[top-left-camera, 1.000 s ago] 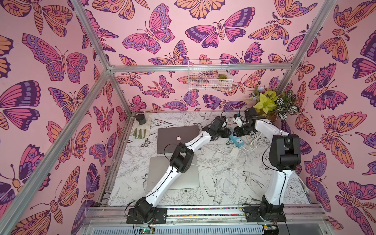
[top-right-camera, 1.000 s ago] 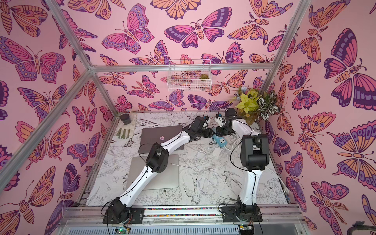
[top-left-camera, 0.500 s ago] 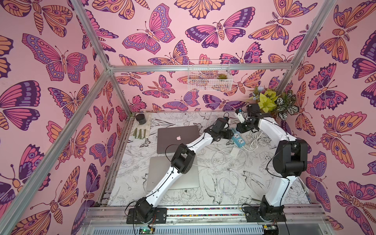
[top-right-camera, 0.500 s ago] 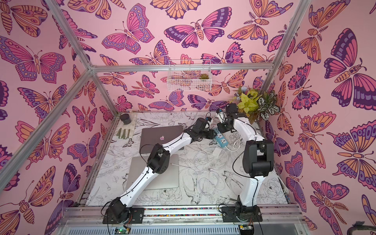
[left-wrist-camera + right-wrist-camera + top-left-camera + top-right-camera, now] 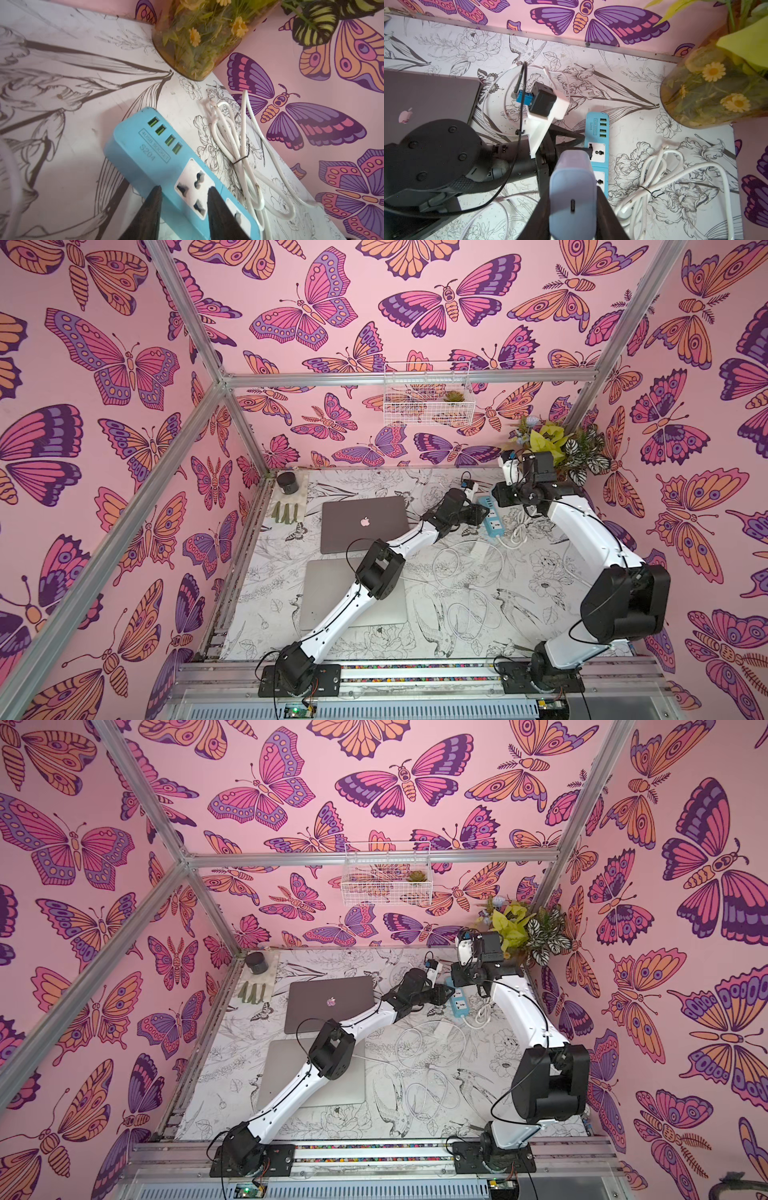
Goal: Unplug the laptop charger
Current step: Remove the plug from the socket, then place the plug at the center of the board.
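The white laptop charger (image 5: 572, 187) is clamped between the dark fingers of my right gripper (image 5: 572, 199), raised over the blue power strip (image 5: 598, 133). Its prongs are hidden, and its cable port faces the right wrist camera, empty. The two sockets that show on the strip hold nothing. My left gripper (image 5: 185, 188) is partly open at the power strip (image 5: 145, 149), one finger at its side wall and the other across the first socket plate. In both top views the two grippers meet at the strip (image 5: 492, 518) near the back right of the table.
A dark closed laptop (image 5: 363, 522) lies left of the strip, with a silver one (image 5: 332, 601) nearer the front under the left arm. White cables (image 5: 465, 572) loop over the table's middle and a tied coil (image 5: 234, 145) lies beside the strip. A flower vase (image 5: 708, 89) fills the back right corner.
My right gripper has risen and drawn back toward the rear corner with the charger in it, away from the strip. My left gripper has stayed at the strip.
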Robot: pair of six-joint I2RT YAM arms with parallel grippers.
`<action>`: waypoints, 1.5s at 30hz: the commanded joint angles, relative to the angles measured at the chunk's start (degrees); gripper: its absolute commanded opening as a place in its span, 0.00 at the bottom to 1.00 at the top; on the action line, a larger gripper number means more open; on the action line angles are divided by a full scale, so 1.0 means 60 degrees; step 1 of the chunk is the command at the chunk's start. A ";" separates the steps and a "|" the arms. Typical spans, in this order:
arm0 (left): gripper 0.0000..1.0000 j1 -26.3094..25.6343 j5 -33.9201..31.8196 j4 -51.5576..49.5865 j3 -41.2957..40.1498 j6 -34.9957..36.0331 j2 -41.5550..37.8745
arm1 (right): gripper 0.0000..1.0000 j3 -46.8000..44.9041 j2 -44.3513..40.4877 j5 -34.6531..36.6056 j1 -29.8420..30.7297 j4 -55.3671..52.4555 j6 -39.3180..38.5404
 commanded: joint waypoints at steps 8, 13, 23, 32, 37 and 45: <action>0.75 0.1328 -0.1246 0.2623 -0.6912 0.1760 -0.6785 | 0.05 -0.0447 0.0241 -0.1487 -0.0023 0.1806 0.2105; 1.00 0.2237 -0.1754 0.2832 -1.1106 0.1976 -1.0400 | 0.00 0.0806 0.2271 -0.3661 0.0050 0.1087 0.2956; 1.00 0.2365 -0.3546 0.1769 -1.7067 0.2708 -1.4685 | 0.00 0.1271 0.4415 -0.4713 0.0313 0.1821 0.3744; 1.00 0.2574 -0.4118 0.2235 -1.8436 0.2460 -1.5072 | 0.00 0.1241 0.5441 -0.5730 0.0314 0.4205 0.5371; 1.00 0.2589 -0.4108 0.2729 -1.8302 0.2376 -1.4587 | 0.00 0.1753 0.6094 -0.5456 0.0343 0.4880 0.6466; 1.00 0.2589 -0.4330 0.2716 -1.8105 0.2306 -1.4332 | 0.18 0.3108 0.7139 -0.4730 0.0490 0.3565 0.6448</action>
